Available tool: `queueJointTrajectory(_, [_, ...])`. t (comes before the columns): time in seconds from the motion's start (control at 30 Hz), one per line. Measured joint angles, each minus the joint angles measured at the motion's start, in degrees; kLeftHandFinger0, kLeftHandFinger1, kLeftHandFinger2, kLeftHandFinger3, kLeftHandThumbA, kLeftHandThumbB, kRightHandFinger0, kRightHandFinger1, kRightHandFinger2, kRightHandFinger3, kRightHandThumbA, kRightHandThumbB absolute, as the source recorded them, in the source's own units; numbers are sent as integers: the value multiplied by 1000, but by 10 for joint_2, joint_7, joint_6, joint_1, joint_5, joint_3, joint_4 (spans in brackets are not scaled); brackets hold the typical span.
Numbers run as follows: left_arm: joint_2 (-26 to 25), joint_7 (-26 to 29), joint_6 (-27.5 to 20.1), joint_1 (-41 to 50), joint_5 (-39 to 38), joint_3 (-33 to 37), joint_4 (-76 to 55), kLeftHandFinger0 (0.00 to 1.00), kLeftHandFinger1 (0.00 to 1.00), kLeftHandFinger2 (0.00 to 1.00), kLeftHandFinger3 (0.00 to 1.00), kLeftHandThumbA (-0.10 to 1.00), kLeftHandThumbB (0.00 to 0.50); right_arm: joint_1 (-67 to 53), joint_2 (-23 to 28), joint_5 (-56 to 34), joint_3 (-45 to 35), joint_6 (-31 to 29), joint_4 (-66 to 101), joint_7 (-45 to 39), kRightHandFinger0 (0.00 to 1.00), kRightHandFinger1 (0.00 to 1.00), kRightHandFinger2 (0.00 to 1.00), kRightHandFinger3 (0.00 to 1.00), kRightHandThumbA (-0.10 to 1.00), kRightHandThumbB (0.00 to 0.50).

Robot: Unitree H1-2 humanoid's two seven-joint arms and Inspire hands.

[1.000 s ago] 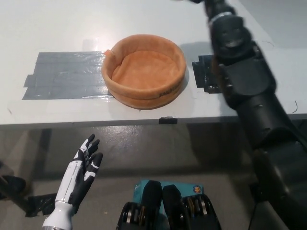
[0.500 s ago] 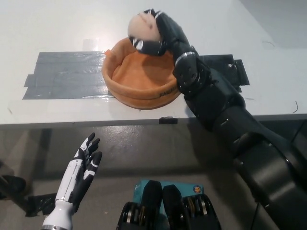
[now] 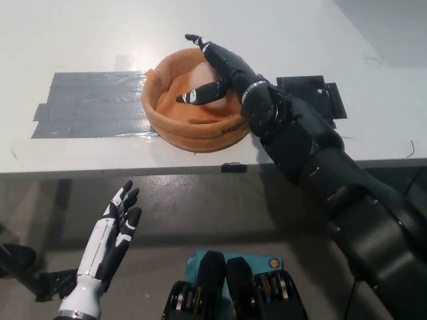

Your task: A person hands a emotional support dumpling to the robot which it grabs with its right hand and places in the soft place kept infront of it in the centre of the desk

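Note:
The orange soft round bed (image 3: 190, 135) sits at the centre of the white desk (image 3: 80, 40). The pale emotional support dumpling (image 3: 203, 80) lies inside it, mostly covered by my black right hand (image 3: 223, 70). That hand hovers over the bed's right half with its fingers spread apart around the dumpling, not closed on it. My white left hand (image 3: 112, 233) rests open at the lower left, below the desk's front edge.
A patch of grey tape (image 3: 87, 103) lies on the desk left of the bed. A black patch (image 3: 317, 93) lies to its right, partly under my right arm. The desk's front edge (image 3: 133, 170) runs across the middle of the view.
My right hand swung in from the upper right holding the dumpling, lowered it into the bed and spread its fingers. The left hand has barely moved.

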State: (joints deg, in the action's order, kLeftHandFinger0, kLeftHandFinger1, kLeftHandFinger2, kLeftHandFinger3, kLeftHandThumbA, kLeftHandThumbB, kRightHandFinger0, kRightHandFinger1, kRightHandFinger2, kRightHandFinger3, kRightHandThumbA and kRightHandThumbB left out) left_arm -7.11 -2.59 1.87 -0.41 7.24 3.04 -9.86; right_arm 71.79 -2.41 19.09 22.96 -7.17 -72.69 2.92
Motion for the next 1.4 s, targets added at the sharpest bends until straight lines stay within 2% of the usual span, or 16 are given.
queueJointTrajectory(0.07, [0,0,0,0,1,0,0,1000,1000,1000,1000,905,66,0,1,0,-2,0,8,0,1000,1000,1000,1000,952,455])
queueJointTrajectory(0.1, [0,0,0,0,1,0,0,1000,1000,1000,1000,904,51,0,3,0,-3,0,14,0,1000,1000,1000,1000,995,475])
queueJointTrajectory(0.2, [0,0,0,-1,1,0,0,1000,1000,1000,1000,900,47,-4,10,0,-14,-1,56,4,1000,1000,1000,1000,1000,497])
queueJointTrajectory(0.3, [0,0,1,-1,1,0,0,1000,1000,1000,1000,885,45,-11,20,-1,-33,-1,111,7,1000,1000,1000,1000,972,485])
queueJointTrajectory(0.33, [0,0,1,-2,1,0,0,1000,1000,1000,1000,881,43,-13,22,-2,-40,-1,129,7,1000,1000,1000,1000,993,500])
queueJointTrajectory(0.47, [0,0,2,-6,1,-1,1,1000,1000,1000,1000,853,18,-27,38,-10,-76,-1,213,6,1000,1000,1000,1000,960,446])
queueJointTrajectory(0.53, [0,0,3,-13,1,-1,2,1000,1000,1000,1000,845,8,-38,50,-16,-94,1,268,3,1000,1000,1000,1000,1000,461])
queueJointTrajectory(0.6, [0,0,4,-19,0,-2,3,1000,1000,1000,1000,846,25,-48,60,-18,-101,4,307,0,1000,1000,1000,1000,1000,425])
queueJointTrajectory(0.67, [0,0,4,-25,0,-2,4,1000,1000,1000,1000,871,20,-62,69,-19,-108,9,347,-3,1000,1000,1000,1000,1000,413])
queueJointTrajectory(0.73, [0,0,5,-31,0,-2,6,1000,1000,1000,1000,904,31,-81,78,-19,-114,16,391,-5,1000,1000,1000,1000,1000,354])
queueJointTrajectory(0.87, [0,0,8,-37,1,-2,13,1000,1000,1000,1000,917,30,-136,89,-19,-124,30,476,-9,1000,1000,1000,1000,1000,329])
queueJointTrajectory(0.9, [0,0,8,-38,1,-2,15,1000,1000,1000,1000,921,24,-150,90,-19,-125,32,493,-10,1000,1000,1000,1000,1000,297])
queueJointTrajectory(1.03, [0,0,10,-43,1,-2,20,1000,1000,1000,1000,923,34,-230,95,-19,-129,43,576,-12,1000,1000,1000,1000,1000,240])
queueJointTrajectory(1.2, [0,0,12,-45,1,-2,24,1000,1000,1000,1000,917,19,-343,96,-20,-134,51,671,-12,1000,1000,1000,1000,1000,221])
queueJointTrajectory(1.3, [0,0,13,-45,1,-3,25,1000,1000,1000,1000,914,8,-424,95,-22,-141,52,734,-12,1000,1000,1000,1000,964,157])
queueJointTrajectory(1.4, [0,0,13,-46,1,-3,24,1000,1000,1000,1000,910,17,-518,95,-27,-163,49,801,-9,1000,1000,1000,1000,947,149])
